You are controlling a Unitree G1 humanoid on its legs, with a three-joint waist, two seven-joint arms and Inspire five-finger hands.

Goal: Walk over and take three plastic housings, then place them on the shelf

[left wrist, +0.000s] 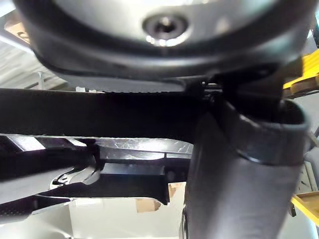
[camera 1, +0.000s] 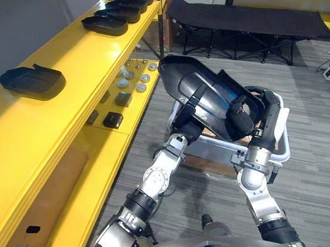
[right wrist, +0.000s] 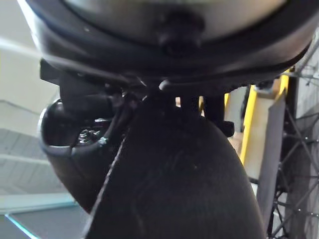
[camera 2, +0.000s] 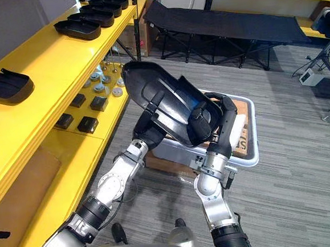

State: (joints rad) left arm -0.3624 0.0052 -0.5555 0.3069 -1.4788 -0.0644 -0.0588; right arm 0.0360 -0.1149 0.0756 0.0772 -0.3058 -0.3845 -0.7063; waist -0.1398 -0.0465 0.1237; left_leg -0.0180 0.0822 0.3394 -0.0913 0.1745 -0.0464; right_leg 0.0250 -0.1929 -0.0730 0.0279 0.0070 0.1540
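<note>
The black plastic housing is up in the air, in front of the robot. It is tipped, so you can see its shiny inside. The right hand holds it. The left hand reaches its low edge from below, with fingers still spread wide. The right hand grips the other side, with its fingers bent over the edge.

Under the housing, a white bin sits on the grey floor.

To the robot's left is the yellow shelf. One more housing lies on its top board, near the robot. A row of housings lies at the far end of the same board. On the lower board are small black blocks and round metal bits. A brown box sits on the lowest board.

Far back stands a black folding bed.
</note>
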